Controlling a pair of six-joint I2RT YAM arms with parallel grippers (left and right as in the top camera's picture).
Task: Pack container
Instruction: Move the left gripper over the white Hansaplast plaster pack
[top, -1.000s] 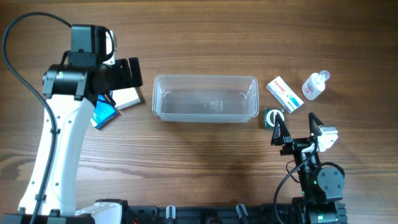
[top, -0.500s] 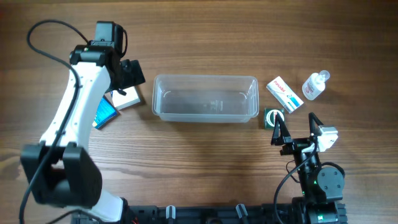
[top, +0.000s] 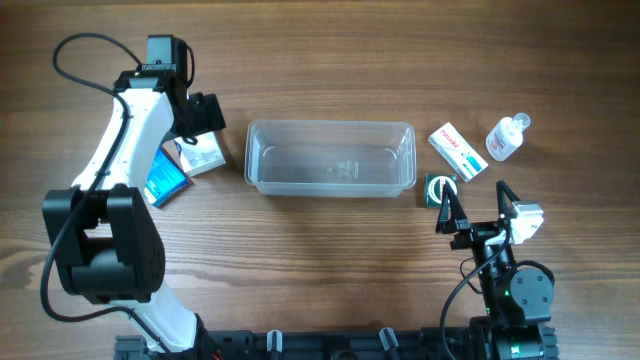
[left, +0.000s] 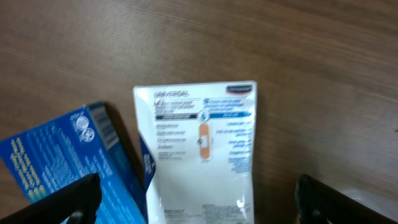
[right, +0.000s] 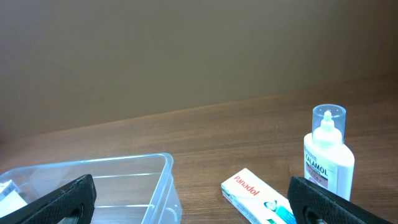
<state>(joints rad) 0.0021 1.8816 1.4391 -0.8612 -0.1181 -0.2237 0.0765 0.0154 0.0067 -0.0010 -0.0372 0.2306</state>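
The clear plastic container (top: 330, 158) stands empty at the table's middle and shows at the lower left of the right wrist view (right: 93, 186). My left gripper (top: 203, 118) is open and empty, above a white plaster box (left: 198, 149) that lies against a blue box (left: 56, 165). Both boxes lie left of the container, the white box (top: 203, 157) nearer it than the blue box (top: 165, 178). My right gripper (top: 478, 213) is open and empty near the front right, facing the back of the table.
A white Panadol box (top: 458, 150) (right: 258, 196), a white Calamol bottle (top: 507, 137) (right: 328, 155) and a small green item (top: 438, 187) lie right of the container. The left arm's cable (top: 75, 50) loops at the back left.
My left arm has lowered and stretched out, bringing its gripper down over the white box. The boxes now show more fully. The right arm has not moved.
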